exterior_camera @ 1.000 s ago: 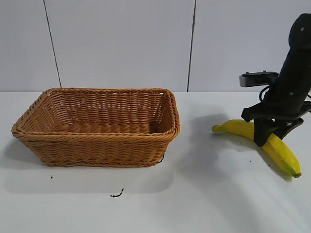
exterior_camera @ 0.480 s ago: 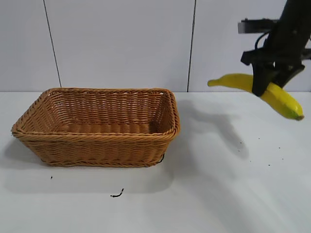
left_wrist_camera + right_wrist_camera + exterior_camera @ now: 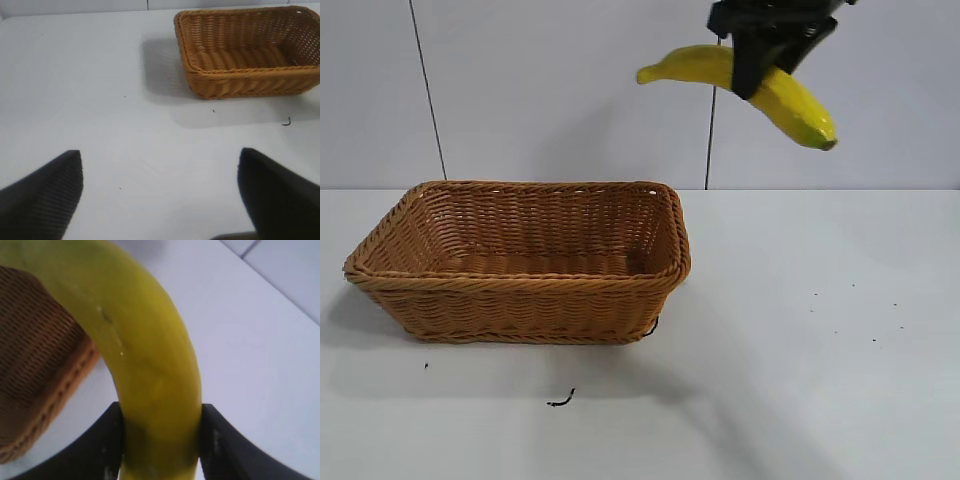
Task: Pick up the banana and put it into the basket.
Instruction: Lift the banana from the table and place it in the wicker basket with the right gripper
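Observation:
My right gripper is shut on the yellow banana at its middle and holds it high in the air, above and to the right of the basket. In the right wrist view the banana sits between my two black fingers, with the basket's corner to the left of it. The tan woven basket stands on the white table and has nothing in it. My left gripper is open and holds nothing, away from the basket; it does not show in the exterior view.
A small dark scrap lies on the white table in front of the basket. A few dark specks dot the table at the right. A grey panelled wall stands behind.
My right gripper has lifted the banana off the table at the right, then carried it higher and leftward toward the basket. The basket has not moved.

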